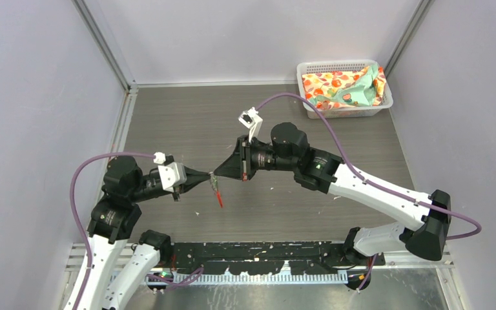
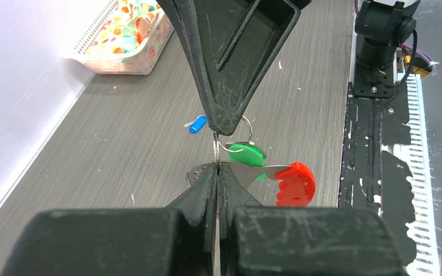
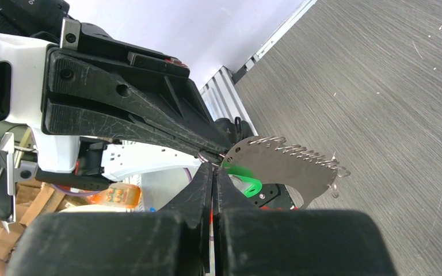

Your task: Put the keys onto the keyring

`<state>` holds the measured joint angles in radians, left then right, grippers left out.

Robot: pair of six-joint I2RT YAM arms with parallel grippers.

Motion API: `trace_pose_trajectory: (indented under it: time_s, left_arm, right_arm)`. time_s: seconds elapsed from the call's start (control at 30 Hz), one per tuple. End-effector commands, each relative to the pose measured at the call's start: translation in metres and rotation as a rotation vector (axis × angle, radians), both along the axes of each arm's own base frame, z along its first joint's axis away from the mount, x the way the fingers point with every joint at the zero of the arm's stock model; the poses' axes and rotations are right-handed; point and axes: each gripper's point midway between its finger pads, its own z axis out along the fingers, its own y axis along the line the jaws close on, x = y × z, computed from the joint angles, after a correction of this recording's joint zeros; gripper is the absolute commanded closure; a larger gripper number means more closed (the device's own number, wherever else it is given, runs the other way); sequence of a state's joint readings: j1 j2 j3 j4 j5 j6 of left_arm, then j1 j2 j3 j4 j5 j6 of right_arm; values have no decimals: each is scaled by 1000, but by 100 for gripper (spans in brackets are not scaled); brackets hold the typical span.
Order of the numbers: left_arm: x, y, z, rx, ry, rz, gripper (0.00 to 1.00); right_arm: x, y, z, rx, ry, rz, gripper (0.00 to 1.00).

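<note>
Both grippers meet tip to tip above the middle of the table. My left gripper (image 2: 217,168) is shut on the keyring's flat silvery crescent tag (image 2: 253,171), whose red end (image 2: 295,184) hangs down to the right. My right gripper (image 2: 224,127) comes in from the right, shut on the thin wire ring (image 2: 246,123). The green key (image 2: 246,154) hangs at that wire between the two tips. The blue key (image 2: 197,123) lies alone on the table beyond. In the right wrist view the right gripper (image 3: 214,167) is shut beside the tag (image 3: 288,164) and the green key (image 3: 244,177).
A white basket (image 1: 310,67) holding colourful cloth stands at the back right corner. Grey walls enclose the table on the left, back and right. A black strip with the arm bases (image 1: 265,253) runs along the near edge.
</note>
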<state>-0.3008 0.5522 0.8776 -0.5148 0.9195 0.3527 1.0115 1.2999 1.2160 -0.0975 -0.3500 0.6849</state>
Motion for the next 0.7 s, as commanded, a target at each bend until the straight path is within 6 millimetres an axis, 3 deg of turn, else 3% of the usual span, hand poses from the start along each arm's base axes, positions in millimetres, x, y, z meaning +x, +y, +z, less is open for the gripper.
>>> trace_pose_trajectory:
  time_s: [0.0,0.2,0.3,0.5,0.67]
  left_arm:
    - [-4,-2,1,9,-47,-43,100]
    - [-12,-4,-4,60,-133,-118,100]
    - [-23,-5,-2,74,-232,-185,100]
    - [-46,-9,33,31,-374,-302,100]
    - [-69,-11,62,-5,-491,-394,100]
  right_arm:
    - [-7,-8,37,102,-53,16,99]
    - [-14,-11,44,120,-62,45,99]
    - [-19,-24,55,117,-109,42,99]
    - [-29,-66,57,29,-185,0,99]
    - [-34,-86,56,9,-215,-23,99]
